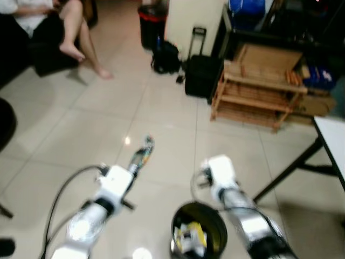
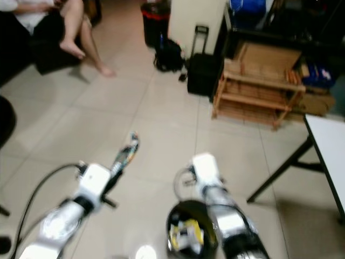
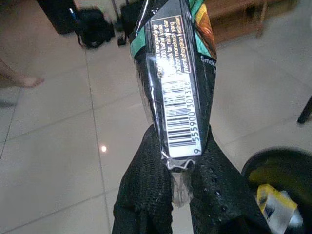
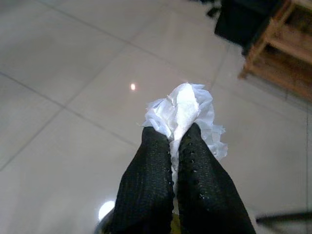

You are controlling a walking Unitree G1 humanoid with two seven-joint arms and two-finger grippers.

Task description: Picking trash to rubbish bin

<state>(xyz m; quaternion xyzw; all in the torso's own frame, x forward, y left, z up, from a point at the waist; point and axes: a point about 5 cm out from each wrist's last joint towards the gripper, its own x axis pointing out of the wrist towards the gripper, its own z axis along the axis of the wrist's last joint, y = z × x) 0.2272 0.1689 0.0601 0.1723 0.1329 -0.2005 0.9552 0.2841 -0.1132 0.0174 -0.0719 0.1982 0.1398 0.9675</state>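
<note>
Black left pincer (image 3: 180, 180) clamped on a barcoded snack wrapper (image 3: 178, 83), right pincer (image 4: 174, 146) pinching crumpled white tissue (image 4: 187, 112), black rubbish bin (image 1: 183, 221) at six o'clock between both arms, tiled floor (image 1: 81, 129).

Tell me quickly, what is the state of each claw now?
Left claw: closed on a dark snack wrapper.
Right claw: closed on a crumpled white tissue.
</note>
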